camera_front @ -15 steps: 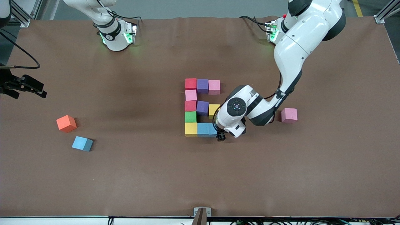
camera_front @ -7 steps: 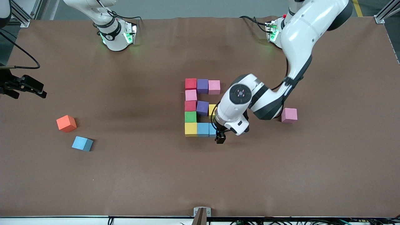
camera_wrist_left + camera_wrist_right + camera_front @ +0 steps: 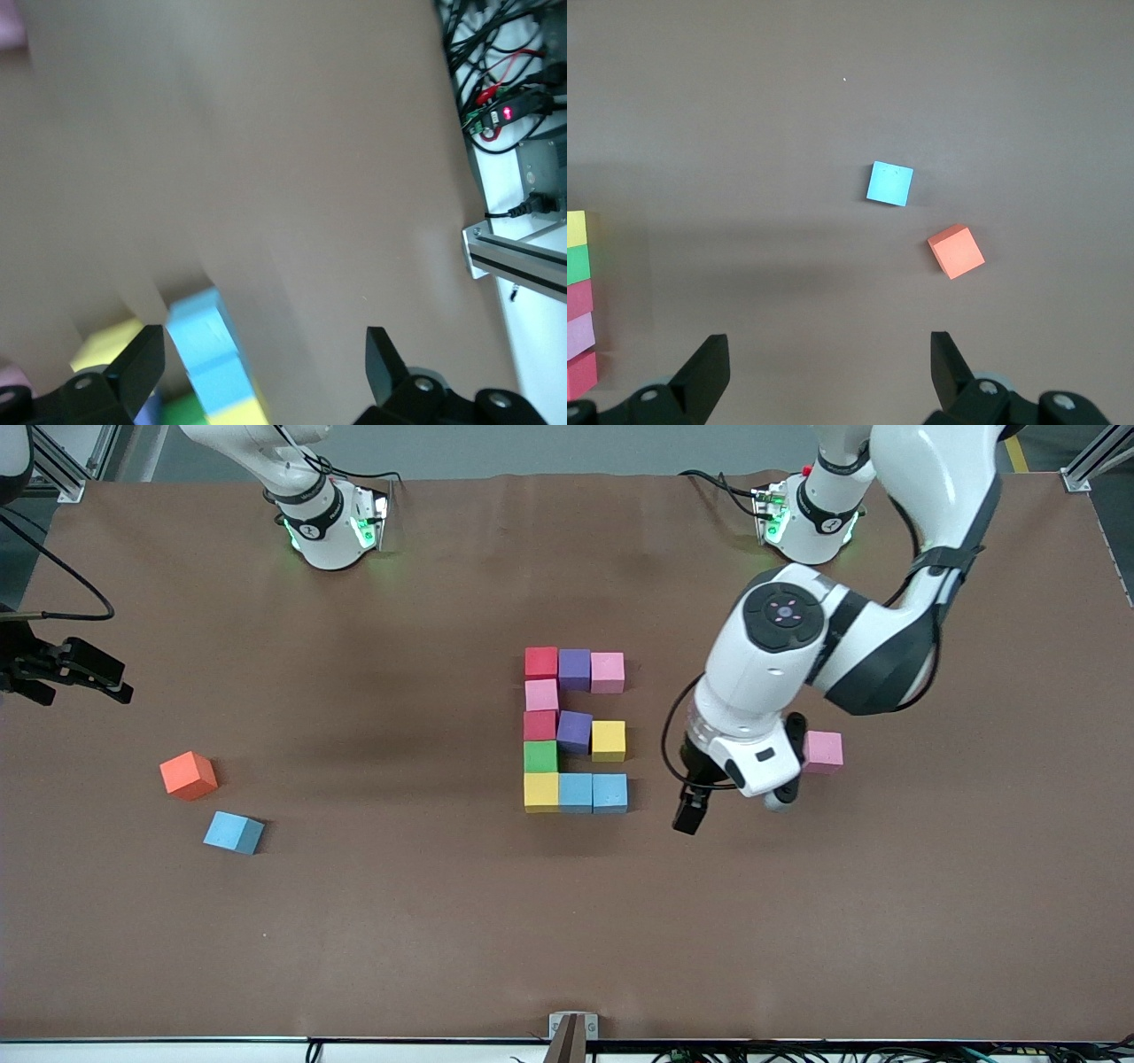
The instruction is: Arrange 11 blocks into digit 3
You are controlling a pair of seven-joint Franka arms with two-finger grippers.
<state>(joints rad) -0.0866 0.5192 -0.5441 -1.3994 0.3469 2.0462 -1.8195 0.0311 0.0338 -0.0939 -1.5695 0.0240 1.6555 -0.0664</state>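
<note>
The eleven blocks [image 3: 575, 730] are laid as an E mid-counter [image 3: 443, 921]; the figure is judged complete; the left pincer [image 3: 689, 815] is spread, empty, over bare counter beside it; the right pincer [image 3: 824, 372] waits spread; only withdrawal is called for.

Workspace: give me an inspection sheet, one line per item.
Surface: brown table, bare mat.
Job's things: eleven blocks packed together mid-table, none stacked.
Clutter: pink cube beside left arm; orange cube and blue cube toward right arm's end.
Grippers: left gripper open, empty, over bare table beside blocks; right gripper open, waiting at table edge.
Cables: black leads at both bases.
Surroundings: aluminium frame at corners.
</note>
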